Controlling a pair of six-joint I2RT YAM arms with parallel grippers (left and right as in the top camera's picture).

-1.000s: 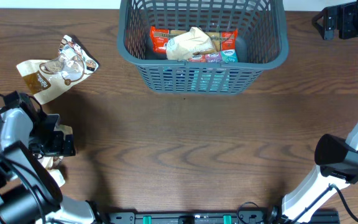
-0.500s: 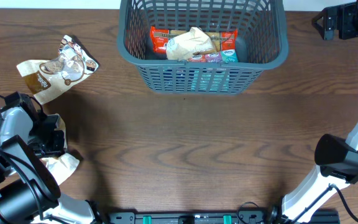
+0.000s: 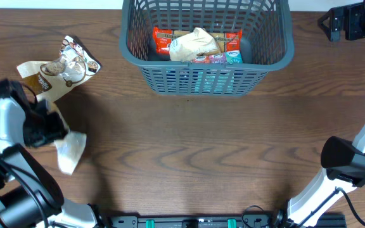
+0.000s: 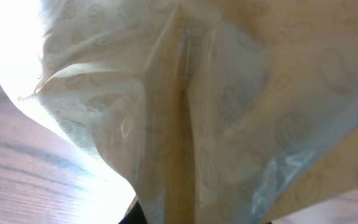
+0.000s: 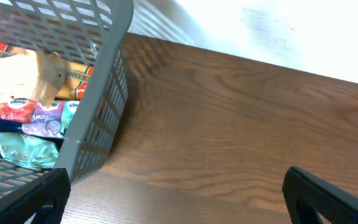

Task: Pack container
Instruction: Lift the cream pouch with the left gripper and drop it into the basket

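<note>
done: the container sits far centre and already holds several packets: a red packet, a cream packet, and a purple packet and teal packet on the near side of the floor.
in hand: the pale packet hangs off the left gripper at the near left, just above the table.
left pincer: the wrapper fills the left wrist view and hides the jaws. With the packet dangling from it, I read it as clamped on the pale packet.
right pincer: the right gripper is parked far right, beside the container's right wall. Its jaws are apart with nothing between them.
left to do: carry the pale packet over and drop it in. After that, one brown-and-white packet lies on the table at far left, well apart from the container.
progress: my estimate is past halfway, with two packets outside against at least four inside.
edges: the container rim is thick and the walls are tall, so the packet has to clear the left or near rim before release. It hangs low, so a snag on the rim looks possible.
open room: bare wood runs from the left gripper to the container's near-left corner, with nothing in that path. The loose packet lies just far of the left gripper. The right arm sits near right, out of the way.
space inside: the right part of the container floor looks free.
</note>
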